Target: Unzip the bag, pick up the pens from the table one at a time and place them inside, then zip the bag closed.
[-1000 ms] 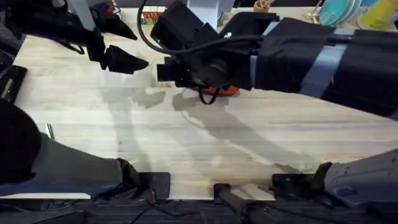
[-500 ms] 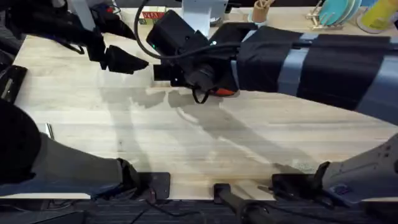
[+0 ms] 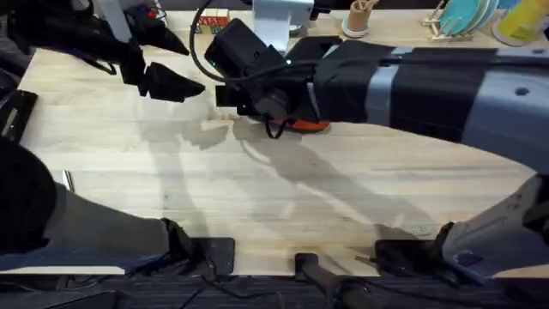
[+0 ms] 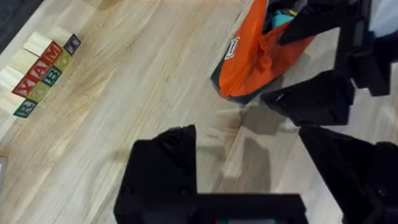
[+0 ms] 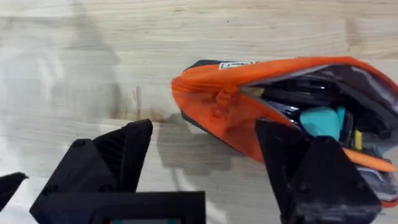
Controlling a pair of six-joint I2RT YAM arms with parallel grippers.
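Orange soft pencil pouch with dark grey underside lay unzipped on the light wood plank table, just beyond the right gripper, fingers apart, empty. Left gripper hovered farther off, fingers apart; lettered blocks beyond.

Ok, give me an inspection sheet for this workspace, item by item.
Surface: light wood table, bare across its middle.
Job's things: orange bag lies unzipped, mouth gaping, with a teal item and dark items inside; pull tab near the closed end. No loose pen seen on the table.
Clutter: row of lettered blocks near the table's far edge.
Grippers: left gripper hangs open above the table, holding nothing; right gripper is open over the bag's closed end, holding nothing.
Cables: black cable loops by the right wrist.
Surroundings: cup of sticks and teal plates at the table's far edge.
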